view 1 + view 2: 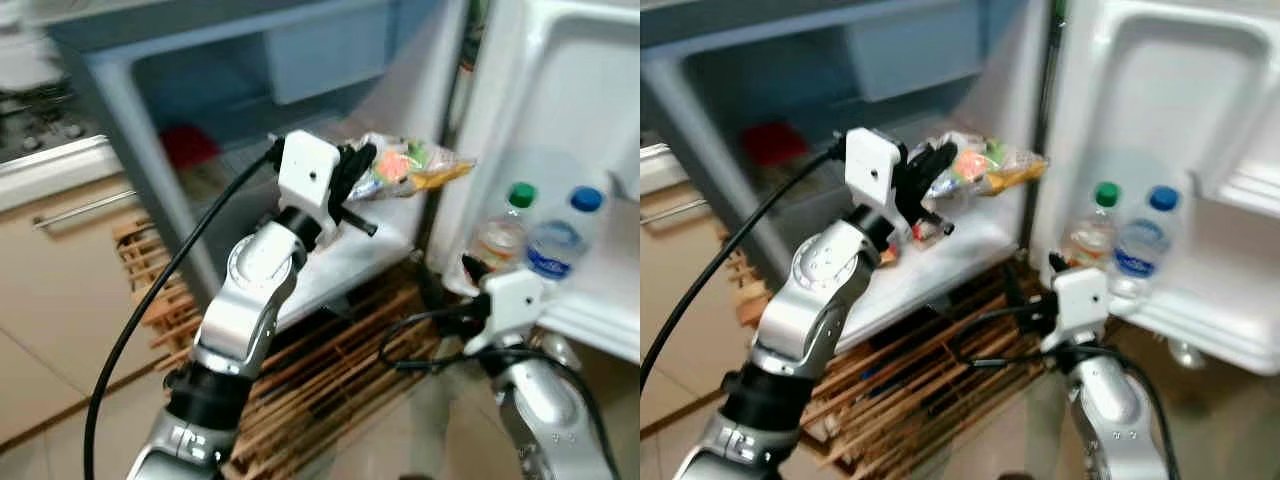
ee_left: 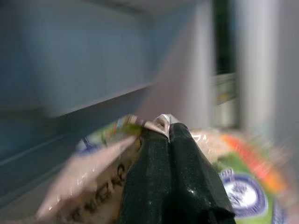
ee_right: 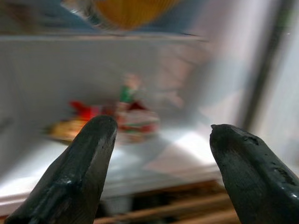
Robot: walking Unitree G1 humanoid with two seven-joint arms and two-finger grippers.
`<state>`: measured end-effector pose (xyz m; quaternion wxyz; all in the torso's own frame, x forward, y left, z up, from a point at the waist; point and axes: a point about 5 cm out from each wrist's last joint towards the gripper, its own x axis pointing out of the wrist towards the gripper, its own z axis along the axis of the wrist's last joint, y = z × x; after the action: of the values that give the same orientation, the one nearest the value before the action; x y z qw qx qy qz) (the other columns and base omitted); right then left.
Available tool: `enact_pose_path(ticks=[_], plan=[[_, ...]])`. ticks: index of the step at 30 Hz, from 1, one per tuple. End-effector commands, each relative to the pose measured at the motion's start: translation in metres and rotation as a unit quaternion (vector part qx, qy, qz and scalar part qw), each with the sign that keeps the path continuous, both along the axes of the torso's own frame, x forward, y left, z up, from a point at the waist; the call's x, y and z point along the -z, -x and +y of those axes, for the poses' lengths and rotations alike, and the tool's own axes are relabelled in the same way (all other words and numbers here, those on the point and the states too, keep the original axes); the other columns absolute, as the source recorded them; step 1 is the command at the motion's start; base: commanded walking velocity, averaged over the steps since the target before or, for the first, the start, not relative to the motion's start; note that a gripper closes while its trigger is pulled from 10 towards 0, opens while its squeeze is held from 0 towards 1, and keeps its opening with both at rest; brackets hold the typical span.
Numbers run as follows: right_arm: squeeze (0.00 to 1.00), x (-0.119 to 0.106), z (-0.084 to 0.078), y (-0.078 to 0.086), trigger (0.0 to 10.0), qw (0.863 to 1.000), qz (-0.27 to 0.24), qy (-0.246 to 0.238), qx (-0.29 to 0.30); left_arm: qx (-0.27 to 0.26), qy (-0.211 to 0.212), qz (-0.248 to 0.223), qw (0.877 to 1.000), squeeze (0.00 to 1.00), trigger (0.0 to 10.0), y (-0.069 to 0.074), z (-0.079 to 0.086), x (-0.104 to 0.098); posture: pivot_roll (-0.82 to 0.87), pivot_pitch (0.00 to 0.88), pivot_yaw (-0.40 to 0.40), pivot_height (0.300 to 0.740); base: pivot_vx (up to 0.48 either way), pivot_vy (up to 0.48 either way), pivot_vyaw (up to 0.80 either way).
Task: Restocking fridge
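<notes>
My left gripper (image 1: 355,168) is raised at the open fridge and shut on one end of a clear plastic bag of colourful food (image 1: 412,165). The bag hangs out over the white fridge shelf (image 1: 385,240), toward the door hinge. In the left wrist view the fingers (image 2: 154,177) press together on the bag's crinkled edge (image 2: 161,120). My right gripper (image 3: 161,128) is low, in front of the shelf's front edge, open and holding nothing. It faces a red and orange packet (image 3: 133,119) lying on the shelf.
The fridge door stands open on the right, with a green-capped bottle (image 1: 503,232) and a blue-capped bottle (image 1: 560,240) in its rack. A red object (image 1: 190,145) sits deep inside. A wooden slatted pallet (image 1: 320,385) lies under the fridge. A beige cabinet (image 1: 60,270) is at left.
</notes>
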<state>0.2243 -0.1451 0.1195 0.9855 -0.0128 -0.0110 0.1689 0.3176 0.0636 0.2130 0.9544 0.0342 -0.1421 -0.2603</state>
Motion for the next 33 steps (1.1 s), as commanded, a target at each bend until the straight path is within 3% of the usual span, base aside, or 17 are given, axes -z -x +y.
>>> enact_pose_path(ticks=[1, 4, 7, 10, 15, 21, 29, 33], plan=[[0.08, 0.002, -0.006, -0.002, 10.0, 1.000, 0.006, 0.008, 0.002, -0.003, -0.012, -0.019, 1.000, 0.00, 10.0, -0.007, -0.005, -0.010, -0.20, 0.000, 0.051, 0.740, 0.000, 0.000, 0.00], [0.08, 0.004, -0.007, -0.002, 10.0, 1.000, 0.011, 0.011, -0.003, 0.001, -0.020, -0.016, 1.000, 0.00, 10.0, -0.010, -0.010, -0.008, -0.20, 0.000, 0.048, 0.740, 0.000, 0.000, 0.00], [0.08, 0.002, -0.006, -0.005, 10.0, 1.000, 0.010, 0.011, -0.006, 0.027, -0.032, -0.012, 0.999, 0.00, 10.0, -0.009, -0.028, -0.003, -0.21, 0.000, 0.056, 0.740, 0.000, 0.000, 0.00], [0.08, -0.001, -0.006, -0.007, 10.0, 1.000, 0.004, 0.003, -0.001, 0.038, -0.031, -0.006, 0.999, 0.00, 10.0, -0.007, -0.031, 0.001, -0.22, 0.000, 0.062, 0.740, 0.000, 0.000, 0.00], [0.09, 0.000, -0.004, -0.007, 10.0, 1.000, 0.004, 0.007, 0.004, 0.041, -0.040, 0.004, 0.998, 0.00, 10.0, -0.006, -0.030, 0.010, -0.22, 0.000, 0.073, 0.740, 0.000, -0.265, 0.19], [0.09, 0.005, -0.001, -0.006, 10.0, 1.000, 0.011, 0.007, 0.008, 0.043, -0.040, 0.011, 0.998, 0.00, 10.0, -0.009, -0.027, 0.012, -0.22, 0.000, 0.081, 0.740, 0.080, -0.420, 0.79], [0.07, 0.008, 0.000, -0.005, 10.0, 1.000, 0.014, 0.003, 0.006, 0.040, -0.026, 0.015, 0.999, 0.00, 10.0, -0.008, -0.023, 0.011, -0.21, 0.000, 0.083, 0.740, 0.286, -0.371, 0.00], [0.08, 0.009, 0.002, -0.004, 10.0, 1.000, 0.017, 0.003, 0.000, 0.024, -0.020, 0.005, 1.000, 0.00, 10.0, -0.008, -0.017, 0.006, -0.21, 0.000, 0.082, 0.740, 0.083, 0.000, 0.00]])
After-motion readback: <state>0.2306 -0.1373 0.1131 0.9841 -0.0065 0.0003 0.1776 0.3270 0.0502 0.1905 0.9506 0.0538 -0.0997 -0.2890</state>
